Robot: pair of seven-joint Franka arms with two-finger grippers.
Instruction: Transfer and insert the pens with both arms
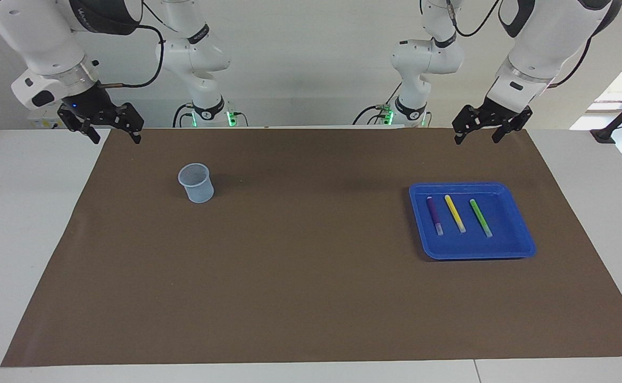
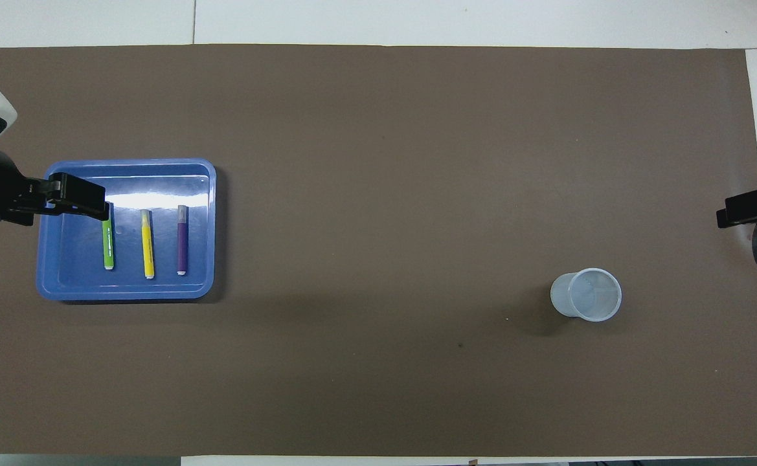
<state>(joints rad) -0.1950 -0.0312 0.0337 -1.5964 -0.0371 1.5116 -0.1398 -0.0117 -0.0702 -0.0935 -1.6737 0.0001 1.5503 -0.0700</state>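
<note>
Facing view: I see both pincers, left [image 1: 485, 128] and right [image 1: 111, 130], wide and empty; three pens [image 1: 455, 213] lie in the blue plastic tray [image 1: 518, 234], ready for picking.

Both arms, left arm [image 1: 529, 48] and right arm [image 1: 44, 42], are bulky white jointed shells with silver wrist rings, looping black cables, and black two-finger grippers.

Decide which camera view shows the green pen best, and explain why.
The facing view: the green pen lies fully visible in the blue tray, beside the yellow pen. In the overhead view the raised left gripper covers the top end of the green pen.
</note>
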